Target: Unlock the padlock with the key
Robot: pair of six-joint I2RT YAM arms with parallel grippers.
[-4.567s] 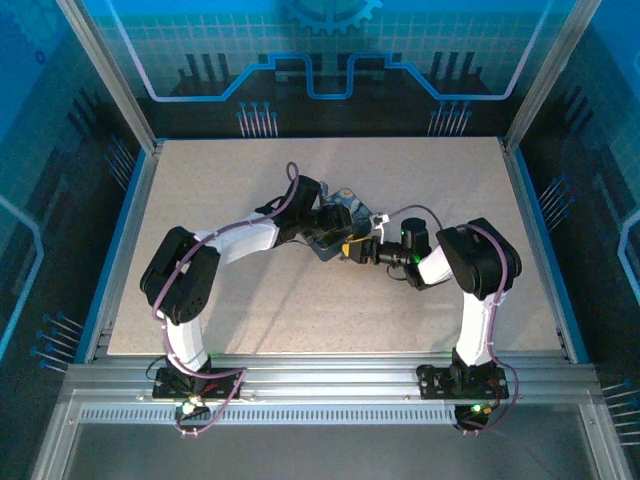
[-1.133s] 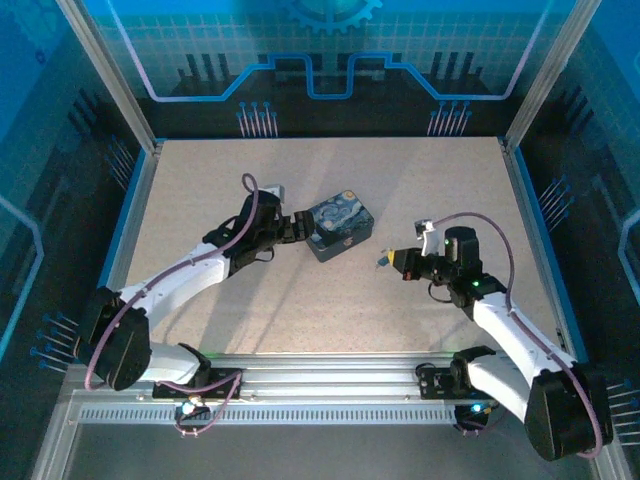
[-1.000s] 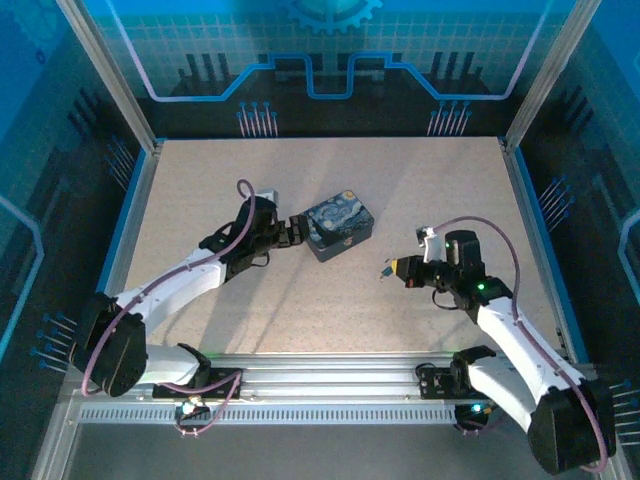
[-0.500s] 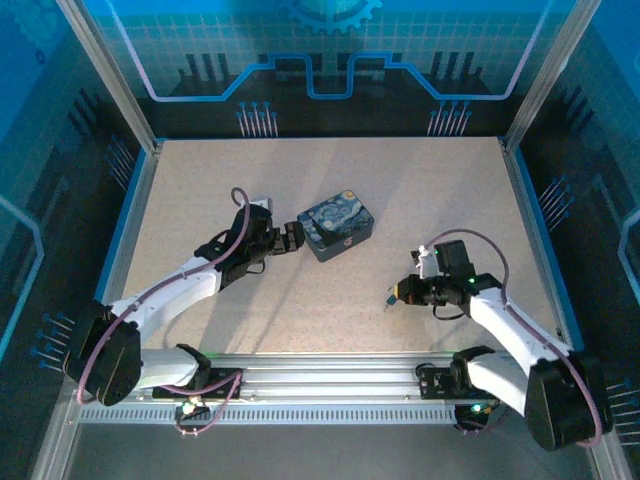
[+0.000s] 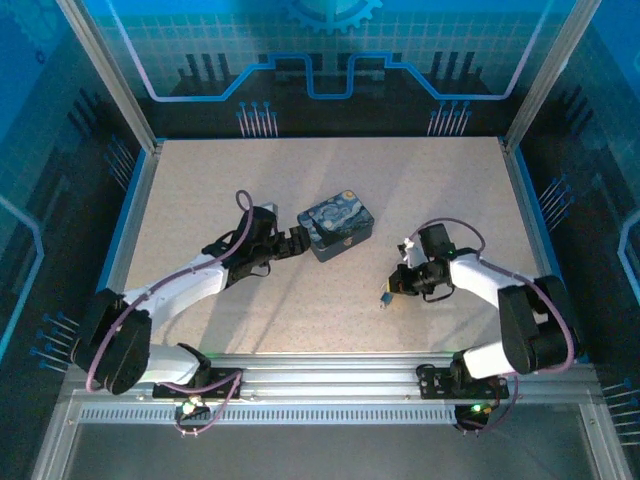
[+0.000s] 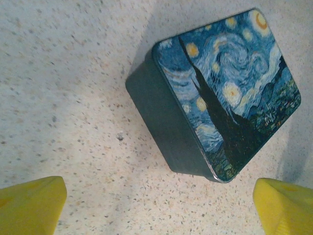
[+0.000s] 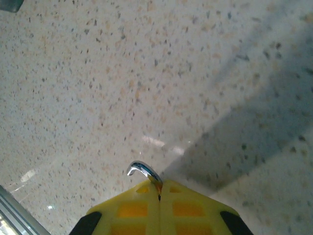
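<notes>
**Position.** The padlock is at the tip of the right jaws, low over the desk. It lies toward the near edge, right of centre. The right arm is the nearer one. The left jaws are well apart from the padlock, toward the desk's middle, just beside the tin.

**Axis.** The right wrist view shows a thin silvery hook standing out past the fingertips, curving left. I judge it to be the shackle. The body's long axis cannot be told.

**Right jaws.** The right jaws are pressed together to a hairline seam and pinch that hook. The desk lies close below, and I cannot tell whether the padlock touches it.

**Left jaws.** The left jaws are spread wide and hold nothing. The tin lies ahead of them, untouched.

**Key.** Its position cannot be told.
</notes>
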